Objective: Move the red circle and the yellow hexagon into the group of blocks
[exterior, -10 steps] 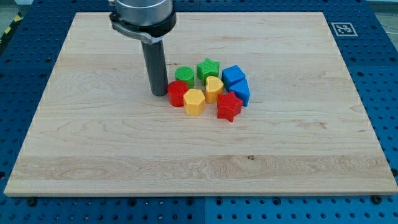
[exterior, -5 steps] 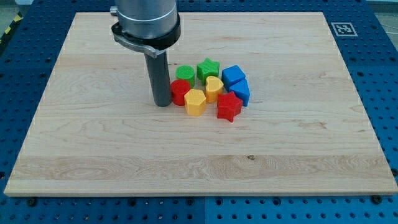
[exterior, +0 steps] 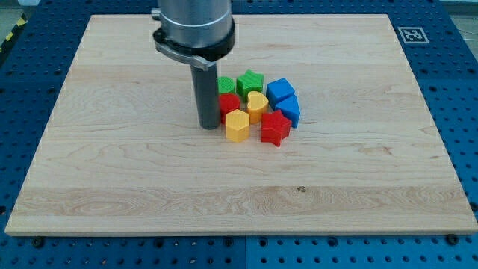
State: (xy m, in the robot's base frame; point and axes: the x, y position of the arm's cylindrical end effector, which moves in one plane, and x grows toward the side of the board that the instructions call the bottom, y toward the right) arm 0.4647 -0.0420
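Note:
My tip rests on the board just left of the yellow hexagon and touches the red circle, which the rod partly hides. Both sit in a tight cluster with a green circle, a green star, a yellow heart, a red star and two blue blocks. The red circle lies between the green circle and the yellow hexagon, against the yellow heart.
The wooden board lies on a blue perforated table. A black-and-white marker tag sits at the board's top right corner. The arm's wide grey body hangs above the cluster's left side.
My tip has moved right and slightly down. The red circle slid right into the cluster, against the yellow heart. The yellow hexagon shifted slightly right and down.

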